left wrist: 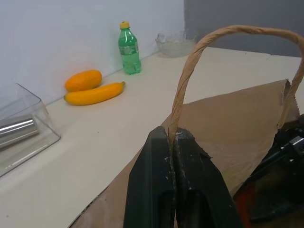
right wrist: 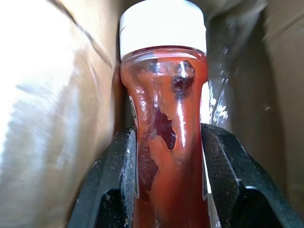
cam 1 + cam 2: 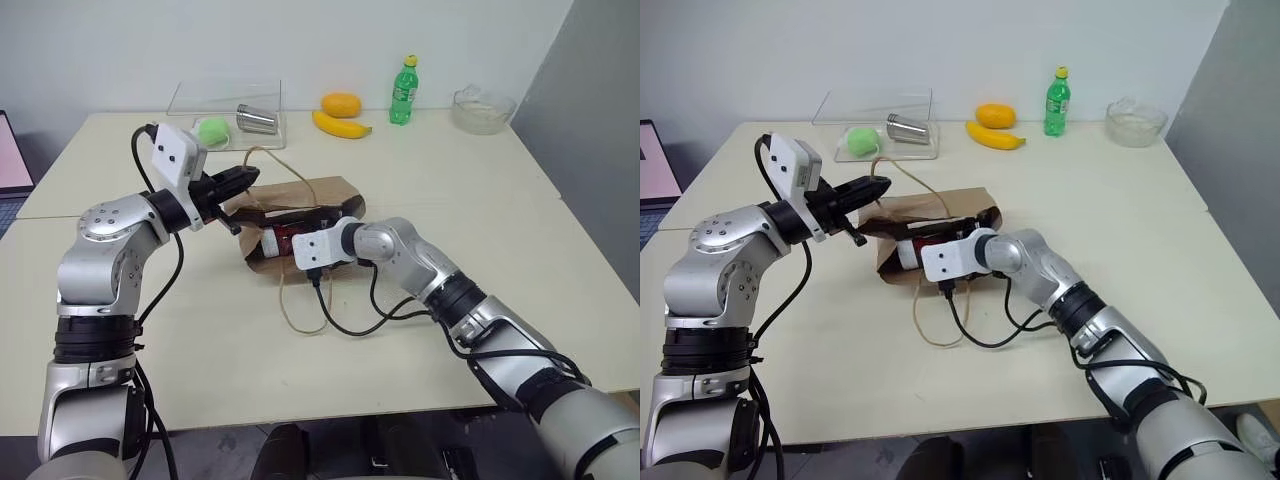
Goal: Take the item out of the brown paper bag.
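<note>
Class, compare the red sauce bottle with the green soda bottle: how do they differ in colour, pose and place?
The sauce bottle is red with a white cap; the soda bottle is green with a yellow cap. The sauce bottle lies inside the paper bag, clamped by the right gripper; the soda bottle stands upright and untouched at the table's far edge. Both are capped.

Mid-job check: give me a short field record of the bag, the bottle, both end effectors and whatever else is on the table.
bag: brown paper bag lying on the table, mouth held open
left end effector: shut on the bag's cord handle, lifting it
right end effector: reaching into the bag, fingers on either side of the ketchup bottle
bottle: red, white cap, inside the bag
far edge: clear bin with green ball and metal can; orange fruit, banana, green soda bottle, glass bowl
</note>
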### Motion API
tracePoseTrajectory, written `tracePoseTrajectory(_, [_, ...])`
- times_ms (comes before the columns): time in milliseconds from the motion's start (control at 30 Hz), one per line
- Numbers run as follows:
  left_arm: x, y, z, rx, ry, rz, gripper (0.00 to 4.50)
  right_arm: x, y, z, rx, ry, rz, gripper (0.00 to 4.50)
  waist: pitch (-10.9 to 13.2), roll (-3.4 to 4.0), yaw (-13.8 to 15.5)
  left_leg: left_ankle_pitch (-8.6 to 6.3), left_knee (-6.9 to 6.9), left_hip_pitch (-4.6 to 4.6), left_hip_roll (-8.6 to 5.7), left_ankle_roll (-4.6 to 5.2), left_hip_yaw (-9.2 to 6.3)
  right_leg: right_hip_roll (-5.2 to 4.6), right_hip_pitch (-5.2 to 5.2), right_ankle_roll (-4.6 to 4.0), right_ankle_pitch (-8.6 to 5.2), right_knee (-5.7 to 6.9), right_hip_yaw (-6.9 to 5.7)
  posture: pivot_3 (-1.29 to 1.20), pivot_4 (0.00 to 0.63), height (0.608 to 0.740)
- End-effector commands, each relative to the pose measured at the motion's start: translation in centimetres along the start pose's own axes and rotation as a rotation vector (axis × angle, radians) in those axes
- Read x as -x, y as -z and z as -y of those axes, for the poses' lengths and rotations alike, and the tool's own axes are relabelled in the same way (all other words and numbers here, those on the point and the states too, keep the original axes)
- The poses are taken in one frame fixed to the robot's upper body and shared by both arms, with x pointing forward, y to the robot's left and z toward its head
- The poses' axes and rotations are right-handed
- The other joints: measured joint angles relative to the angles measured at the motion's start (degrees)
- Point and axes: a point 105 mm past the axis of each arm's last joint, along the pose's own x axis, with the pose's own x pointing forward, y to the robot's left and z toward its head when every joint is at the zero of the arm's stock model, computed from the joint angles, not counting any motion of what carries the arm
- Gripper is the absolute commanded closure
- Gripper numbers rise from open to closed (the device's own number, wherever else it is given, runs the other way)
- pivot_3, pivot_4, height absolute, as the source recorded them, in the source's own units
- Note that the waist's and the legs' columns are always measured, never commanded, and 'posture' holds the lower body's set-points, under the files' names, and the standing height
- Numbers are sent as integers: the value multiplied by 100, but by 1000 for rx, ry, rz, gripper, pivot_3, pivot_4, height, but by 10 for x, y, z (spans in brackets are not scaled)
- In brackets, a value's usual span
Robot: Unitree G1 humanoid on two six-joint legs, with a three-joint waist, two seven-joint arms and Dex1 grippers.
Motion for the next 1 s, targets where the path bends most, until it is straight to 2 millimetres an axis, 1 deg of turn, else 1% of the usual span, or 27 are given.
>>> tracePoseTrajectory(33, [4, -18, -6, -53, -21, 43, 4500, 25, -24, 32, -59, 79, 148, 2808, 1, 0, 1, 0, 0, 0, 0, 0, 0, 0, 0, 0, 0, 1, 0, 0, 150, 740])
tracePoseTrajectory(167, [4, -18, -6, -51, -18, 43, 4500, 40, -31, 39, -97, 71, 219, 2812, 2, 0, 2, 0, 1, 0, -1, 0, 0, -2, 1, 0, 0, 0, 0, 0, 150, 740])
tracePoseTrajectory(300, [3, -17, -6, -48, -14, 41, 4500, 53, -38, 40, -121, 49, 300, 2812, 2, 0, 2, 0, 0, 1, 0, 0, 0, -1, 1, 0, 0, 0, -1, 0, 150, 740])
tracePoseTrajectory(433, [2, -16, -5, -48, -14, 40, 4500, 66, -51, 41, -192, 19, 415, 2812, 3, -1, 4, 0, 0, 0, 0, 0, 0, -1, 1, 0, 0, 0, -1, 0, 150, 740])
tracePoseTrajectory(533, [3, -16, -6, -49, -15, 38, 4500, 78, -58, 45, -239, 4, 484, 2813, 3, -1, 10, 0, 1, 0, 0, 0, -1, -1, 1, 0, 0, 1, -2, 0, 150, 740])
tracePoseTrajectory(600, [3, -16, -6, -50, -15, 37, 4500, 86, -61, 50, -303, -2, 542, 2837, 3, -1, 13, 0, 1, 1, 0, 0, 0, -2, 1, 0, 0, 1, -1, 0, 150, 740])
tracePoseTrajectory(667, [2, -16, -6, -50, -14, 36, 4500, 94, -62, 56, -361, 6, 578, 3400, 3, -1, 15, 0, 1, 4, 0, 0, -1, -3, 5, 0, 0, 1, -2, 0, 150, 740])
tracePoseTrajectory(733, [2, -16, -5, -50, -13, 35, 4500, 99, -60, 62, -412, 23, 594, 4178, 3, -1, 16, 0, 1, 4, 0, 0, -1, -3, 5, 0, 0, 2, -3, 0, 150, 740])
tracePoseTrajectory(767, [2, -16, -5, -49, -12, 35, 4500, 100, -57, 64, -424, 30, 589, 4487, 3, 0, 16, 0, 1, 4, -1, 0, -1, -4, 5, 0, 0, 2, -3, 0, 150, 740])
tracePoseTrajectory(833, [2, -15, -5, -50, -12, 34, 4500, 99, -51, 62, -418, 33, 556, 4487, 3, -1, 16, 0, 1, 4, -1, 0, -1, -4, 5, 0, 0, 2, -3, 0, 150, 740])
tracePoseTrajectory(1000, [3, -16, -6, -50, -11, 32, 4500, 100, -51, 58, -421, 42, 526, 4487, 4, 0, 16, 0, 0, 4, 0, 0, 0, -3, 3, 0, 0, 2, -3, 0, 150, 740])
